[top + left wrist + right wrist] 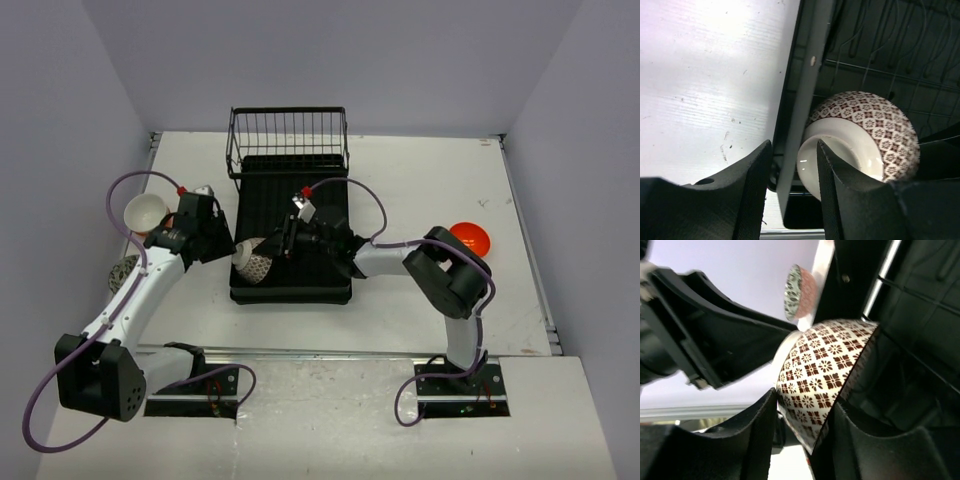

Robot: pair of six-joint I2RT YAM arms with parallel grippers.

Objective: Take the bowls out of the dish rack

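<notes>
Patterned bowl [255, 265] is lying tipped on its side in the near-left corner of the dish rack [325, 180], against the rack's left wall, with its white foot facing left. The rack is sitting mid-table [420, 180], and its wire basket [288, 135] is standing upright at the far end. Right arm is reaching across the rack floor from the right. Right pincer [278, 248] is gripping the brown-and-white bowl; in the right wrist view the bowl [825, 360] is filling the gap between the fingers [760, 440], both pads looking pressed on it. Left pincer [230, 250] is sitting at the rack's left edge with its jaws apart, holding nothing. In the left wrist view the pincer [792, 165] is straddling the rack's side wall [810, 75] and the edge of the bowl's [870, 125] foot. One finger [752, 195] is hanging outside the rack over the table, and the other is crossing in front of the bowl's foot. Whether that finger is touching the foot, can't tell. A white bowl [146, 209] is sitting upright on the table left of the rack. A second patterned bowl [122, 272] is lying nearer, partly hidden by the left arm, and showing in the right wrist view [800, 292] too. An orange bowl [470, 238] is sitting on the table right of the rack, behind the right arm.
</notes>
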